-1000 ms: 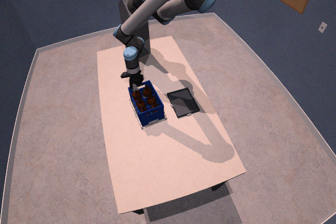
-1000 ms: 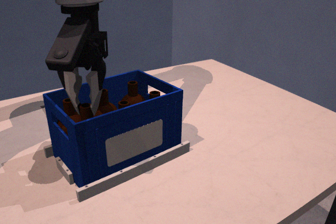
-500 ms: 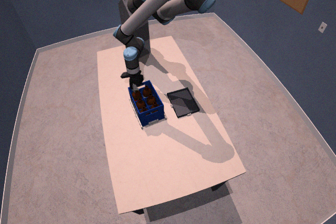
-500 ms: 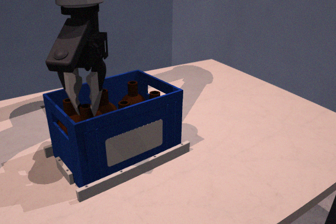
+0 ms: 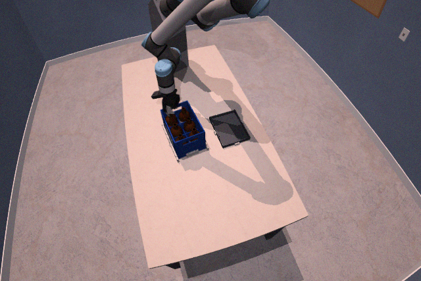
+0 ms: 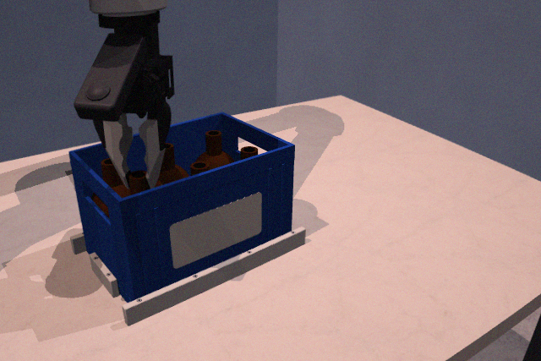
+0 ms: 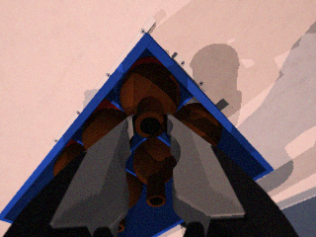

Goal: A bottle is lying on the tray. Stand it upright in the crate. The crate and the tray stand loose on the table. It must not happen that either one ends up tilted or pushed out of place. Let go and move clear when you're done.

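Your hand (image 6: 137, 180) hangs straight down over the corner compartment of the blue crate (image 6: 210, 234), its two grey fingers clamped on the neck of a brown bottle (image 7: 149, 123). That bottle stands upright inside the crate, mouth facing up between the fingers. Around it you have five more brown bottles (image 6: 213, 151), one per compartment, all upright. The crate sits on the bench (image 6: 393, 217) within grey locating strips (image 6: 210, 276) along its base. To the crate's side, apart from it, lies the dark tray (image 5: 229, 128), flat on the bench, nothing on it.
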